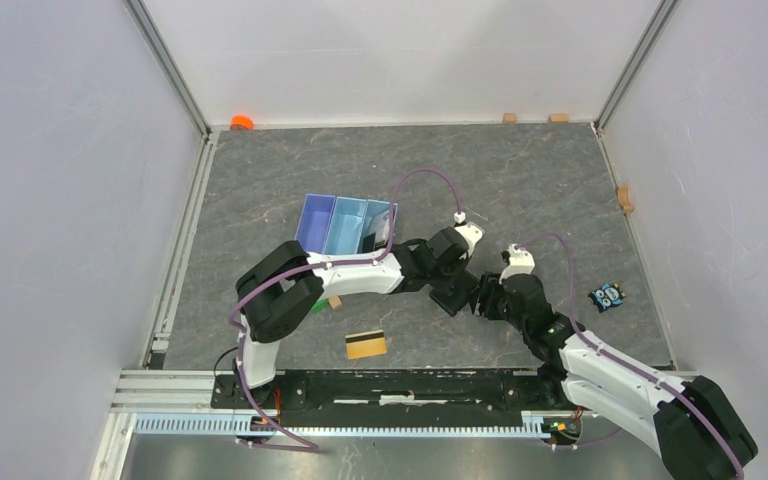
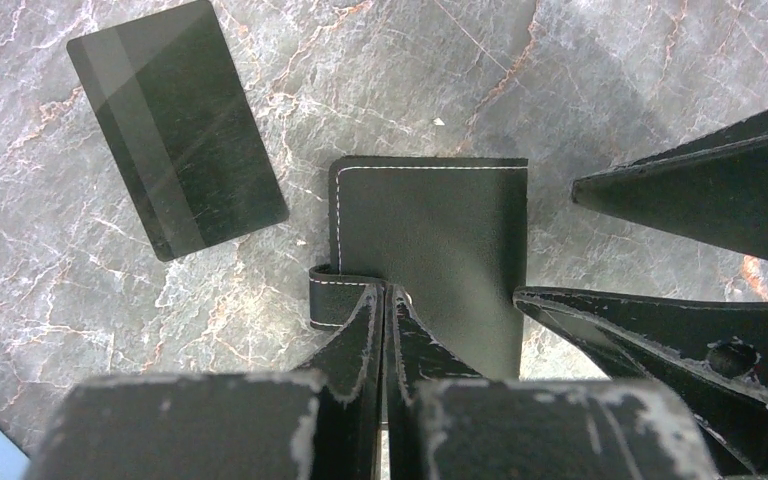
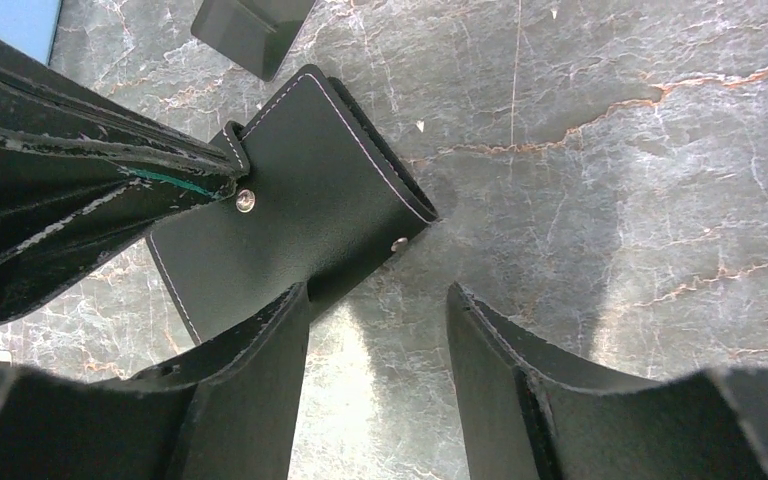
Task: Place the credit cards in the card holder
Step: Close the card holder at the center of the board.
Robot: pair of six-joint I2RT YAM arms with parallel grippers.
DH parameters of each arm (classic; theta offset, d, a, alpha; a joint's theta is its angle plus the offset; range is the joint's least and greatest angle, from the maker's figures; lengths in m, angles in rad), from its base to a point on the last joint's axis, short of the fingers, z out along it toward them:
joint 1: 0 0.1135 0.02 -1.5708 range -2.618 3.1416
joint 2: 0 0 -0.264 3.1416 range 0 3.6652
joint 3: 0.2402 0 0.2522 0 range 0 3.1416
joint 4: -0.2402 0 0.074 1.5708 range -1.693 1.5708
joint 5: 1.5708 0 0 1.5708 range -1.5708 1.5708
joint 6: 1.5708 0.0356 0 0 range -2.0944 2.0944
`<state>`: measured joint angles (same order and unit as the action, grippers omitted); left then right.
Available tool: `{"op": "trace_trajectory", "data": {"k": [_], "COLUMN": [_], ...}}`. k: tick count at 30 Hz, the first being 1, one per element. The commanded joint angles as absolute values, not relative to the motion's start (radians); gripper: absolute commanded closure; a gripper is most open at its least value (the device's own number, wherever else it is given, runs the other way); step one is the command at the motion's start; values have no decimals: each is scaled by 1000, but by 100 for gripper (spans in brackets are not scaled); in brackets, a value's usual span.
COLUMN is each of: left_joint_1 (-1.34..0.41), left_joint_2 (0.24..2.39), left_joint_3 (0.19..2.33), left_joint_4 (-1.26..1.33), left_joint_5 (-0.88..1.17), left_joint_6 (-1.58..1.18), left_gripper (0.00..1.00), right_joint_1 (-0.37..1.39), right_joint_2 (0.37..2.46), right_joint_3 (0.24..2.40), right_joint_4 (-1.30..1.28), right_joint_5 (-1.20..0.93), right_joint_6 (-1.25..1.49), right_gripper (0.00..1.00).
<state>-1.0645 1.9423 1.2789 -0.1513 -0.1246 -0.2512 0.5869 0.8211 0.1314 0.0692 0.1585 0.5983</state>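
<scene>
- Pincer duty at mid-table: the left gripper is clenched tight on the stitched snap tab of the small square black leather card holder.
- That card holder is folded over, on the grey marbled tabletop, between the two arms.
- The right gripper is spread wide, grasping nothing. One finger is against the holder's edge, the other is over bare table.
- A plain black credit card with a glossy stripe lies flat just beside the holder, not touching it.
- A gold credit card with a dark stripe lies near the arm bases, well apart.
- The light blue three-compartment plastic tray sits beyond the left arm.
</scene>
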Motion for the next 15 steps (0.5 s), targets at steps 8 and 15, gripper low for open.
{"op": "trace_trajectory", "data": {"k": [8,15], "left_joint_1": [-1069,-1068], "left_joint_2": [1937,1951], "left_joint_3": [1231,1232], "left_joint_4": [-69,-62], "left_joint_5": [-125,-124], "left_joint_6": [-347,-351], "left_gripper": [98,98], "right_joint_1": [583,583], "right_joint_2": [841,852], "right_joint_3": [109,99], "right_joint_4": [121,132], "right_joint_5": [166,163], "right_joint_6": [607,609], "right_gripper": [43,43]}}
